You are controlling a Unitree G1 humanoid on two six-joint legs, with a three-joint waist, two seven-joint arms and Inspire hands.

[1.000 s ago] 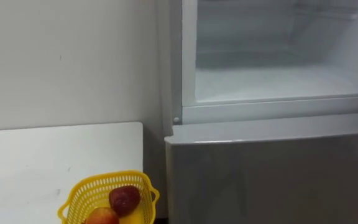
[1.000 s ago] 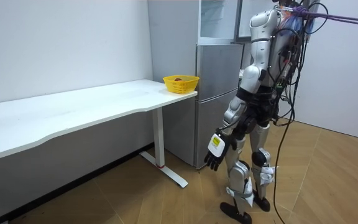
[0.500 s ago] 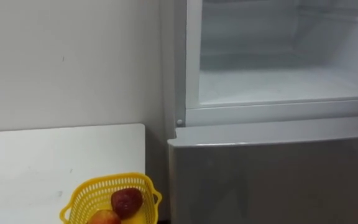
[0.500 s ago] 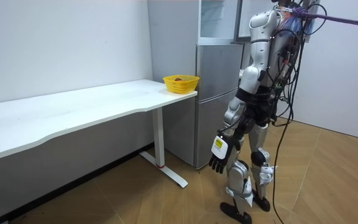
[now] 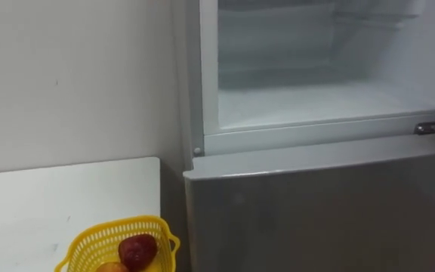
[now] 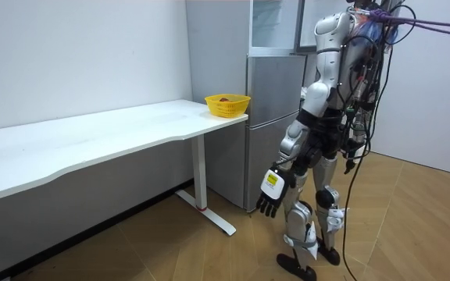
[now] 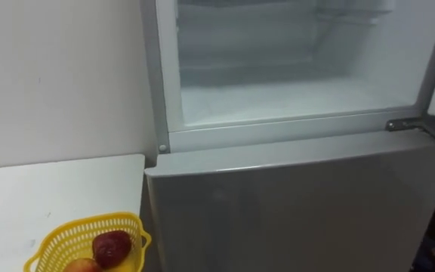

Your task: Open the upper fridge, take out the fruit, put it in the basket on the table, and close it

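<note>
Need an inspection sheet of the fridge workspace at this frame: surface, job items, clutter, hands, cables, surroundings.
surface: white table, carrying one basket at its corner next to the fridge.
job's things: fridge with upper compartment open and lower door shut; nothing seen on the part of the compartment floor that is visible.
clutter: yellow basket holding a red fruit and a second fruit cut off by the frame edge.
hands: left hand hangs low beside the thigh, fingers relaxed, holding nothing.
cables: black cables hang down behind the robot, and a purple tether runs off to the right.
surroundings: robot stands facing the fridge; plain wall behind the table, wood floor.
</note>
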